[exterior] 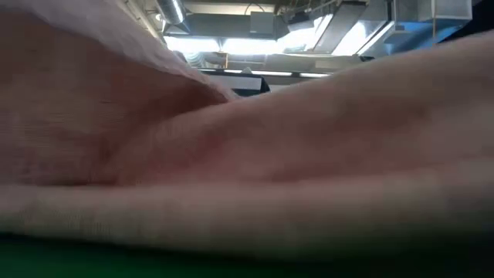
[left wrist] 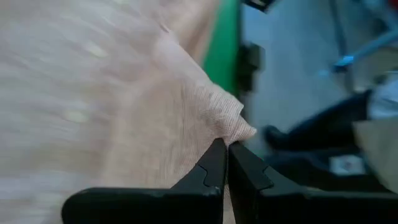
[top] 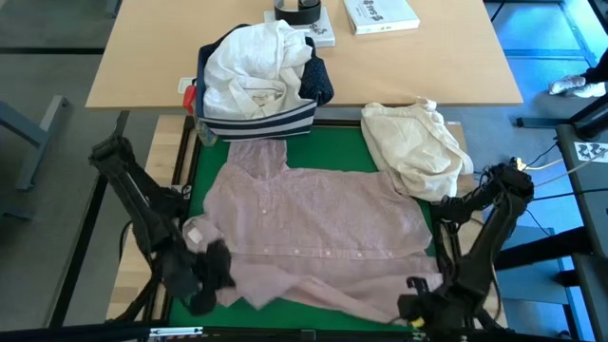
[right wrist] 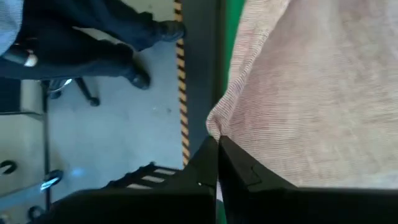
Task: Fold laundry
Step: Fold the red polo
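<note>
- The green mat (top: pixel 328 138) is the landmark here: a pale pink top (top: pixel 323 228) lies spread flat across most of it, button line running side to side, one sleeve reaching toward the mat's far edge.
- Just beyond the mat's far edge stands a navy striped bin (top: pixel 256 122) heaped with a white shirt (top: pixel 249 66); a dark dotted garment (top: pixel 320 84) shows at its side. These look like laundry waiting its turn.
- On the mat's far right corner sits a cream-beige bundle (top: pixel 415 147), touching the pink top's edge.
- The left gripper (left wrist: pixel 225 155) is at the mat's near left corner, its fingers pressed together on a pinched corner of the pink top.
- The right gripper (right wrist: pixel 217 152) is at the mat's near right corner, likewise clamped on the hem of the same top, at the mat's border.
- The low view is filled by pink cloth close up, with a strip of mat beneath it.
- The step in hand appears to be pulling the pink top's near side out straight and flat: both near corners are gripped, nothing yet doubled over.
- The next move would likely call for both arms to lay the near hem down flat at the mat's near side, keeping the cloth taut between them so it lands even and clear of the cream bundle.
</note>
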